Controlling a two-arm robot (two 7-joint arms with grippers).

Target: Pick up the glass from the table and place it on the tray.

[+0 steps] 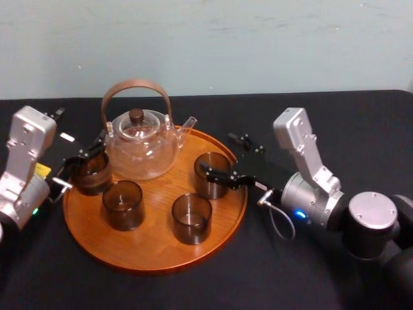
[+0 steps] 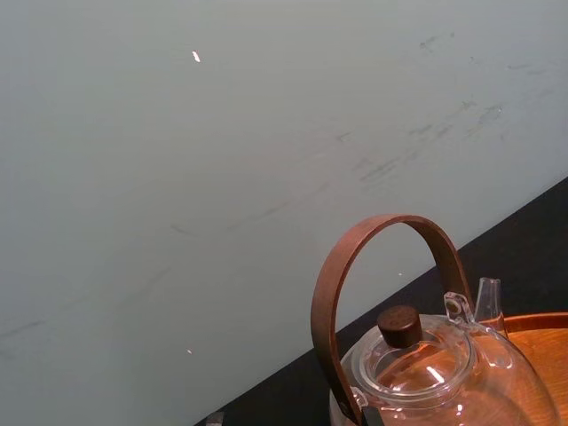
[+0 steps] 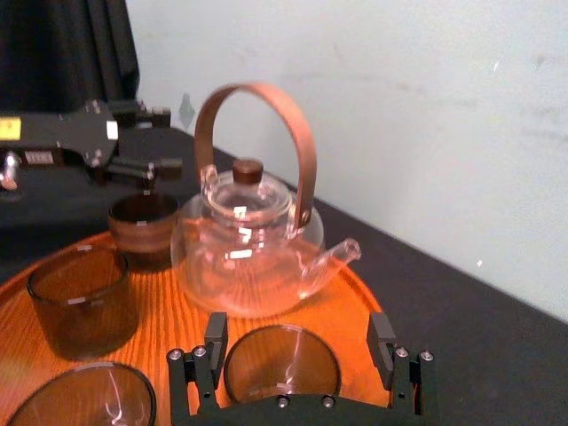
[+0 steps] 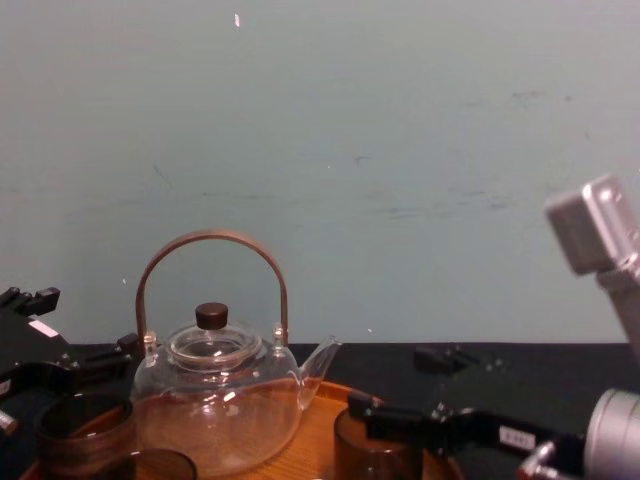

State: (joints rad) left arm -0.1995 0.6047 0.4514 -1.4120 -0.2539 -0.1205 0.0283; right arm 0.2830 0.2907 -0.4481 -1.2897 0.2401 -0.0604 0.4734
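The glass (image 1: 213, 173) stands upright on the right side of the tray (image 1: 155, 248). It is a short, smoky-brown tumbler. My right gripper (image 1: 221, 156) is open, one finger on each side of the glass (image 3: 282, 366) and apart from its wall. The right wrist view shows this gripper (image 3: 299, 342) with nothing gripped. At the tray's left edge my left gripper (image 1: 87, 157) hovers just over another tumbler (image 1: 88, 174). The left gripper's (image 3: 146, 139) fingers stand apart with nothing between them.
A clear glass teapot (image 1: 142, 145) with an arched brown handle stands at the back of the tray. Two more tumblers (image 1: 122, 205) (image 1: 191, 217) stand on the tray's front half. The black table (image 1: 271, 278) has free room in front and to the right.
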